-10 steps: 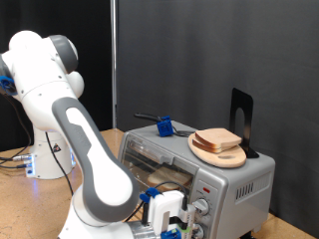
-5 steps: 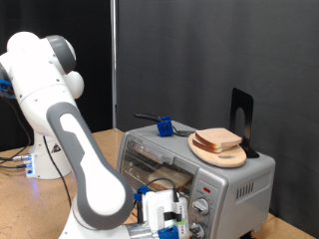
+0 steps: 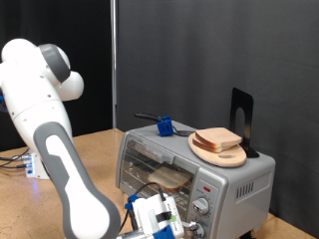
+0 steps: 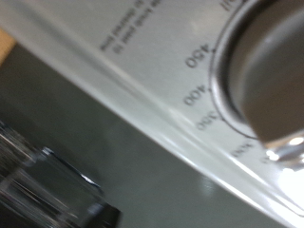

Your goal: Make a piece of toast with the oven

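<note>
The silver oven (image 3: 244,181) stands at the exterior view's right, and its front panel (image 4: 133,66) fills the wrist view. One piece of toast (image 3: 171,177) lies on the rack inside, seen through the glass front. My gripper (image 3: 164,221) hangs low at the oven's front, just left of the two knobs (image 3: 204,207). Its fingers are hidden behind the hand with its blue parts. The wrist view is a blurred close-up of a round knob (image 4: 271,57) ringed by the numbers 450, 400 and 350.
On the oven's top sits a round wooden plate (image 3: 221,156) with a pile of bread slices (image 3: 219,139). Also on top are a blue-handled tool (image 3: 162,126) and a black stand (image 3: 242,118). The arm's white base rises at the left.
The arm's forearm has dropped down and left off the oven's front, uncovering the glass and the slice inside. The hand has stayed in place by the knobs.
</note>
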